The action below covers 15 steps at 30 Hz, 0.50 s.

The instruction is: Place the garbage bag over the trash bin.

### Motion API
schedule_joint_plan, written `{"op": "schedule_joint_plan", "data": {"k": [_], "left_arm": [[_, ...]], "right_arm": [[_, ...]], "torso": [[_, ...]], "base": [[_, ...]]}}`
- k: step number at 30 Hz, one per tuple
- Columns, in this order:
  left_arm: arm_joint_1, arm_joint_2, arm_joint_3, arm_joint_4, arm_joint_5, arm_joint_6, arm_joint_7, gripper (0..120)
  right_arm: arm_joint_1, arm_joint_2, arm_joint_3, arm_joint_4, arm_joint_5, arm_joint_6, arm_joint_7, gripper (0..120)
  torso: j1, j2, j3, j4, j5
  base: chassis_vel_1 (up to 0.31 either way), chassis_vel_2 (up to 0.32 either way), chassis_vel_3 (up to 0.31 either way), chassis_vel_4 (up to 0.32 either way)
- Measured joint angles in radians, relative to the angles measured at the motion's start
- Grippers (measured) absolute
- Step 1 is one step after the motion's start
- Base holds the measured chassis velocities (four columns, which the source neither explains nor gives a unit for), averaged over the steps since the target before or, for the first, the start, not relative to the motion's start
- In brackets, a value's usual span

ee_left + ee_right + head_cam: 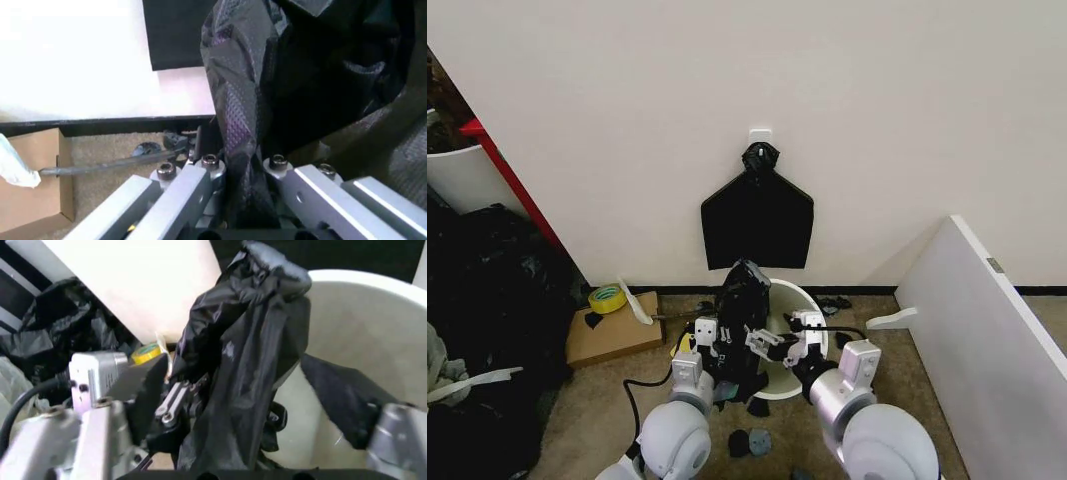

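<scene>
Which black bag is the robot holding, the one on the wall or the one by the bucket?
The crinkly garbage bag at the trash bin; the left pincer is clamped on it. The flat fan-shaped bag hangs untouched on the wall.

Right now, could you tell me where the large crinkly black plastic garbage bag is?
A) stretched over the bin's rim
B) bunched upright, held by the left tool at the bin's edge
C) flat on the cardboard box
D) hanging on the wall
B: the crinkly black plastic garbage bag stands bunched between the left tool's fingers, beside the round white plastic trash bin, whose rim is uncovered.
</scene>
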Motion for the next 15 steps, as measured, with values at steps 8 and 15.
{"op": "schedule_joint_plan", "data": {"k": [8, 15], "left_arm": [[0.009, 0.016, -0.008, -0.018, 0.001, 0.0, 0.004, 3], [0.016, 0.032, -0.024, -0.03, -0.006, 0.0, 0.006, 3]], "right_arm": [[-0.002, 0.031, -0.031, -0.053, -0.121, 0.001, -0.004, 40], [-0.005, 0.03, -0.013, -0.067, -0.138, 0.012, 0.017, 15]], "torso": [[0.0, 0.0, 0.0, 0.0001, 0.0002], [0.0, 0.0, 0.0, 0.0001, 0.0001]], "base": [[0.0, 0.0, 0.0, 0.0], [0.0, 0.0, 0.0, 0.0]]}}
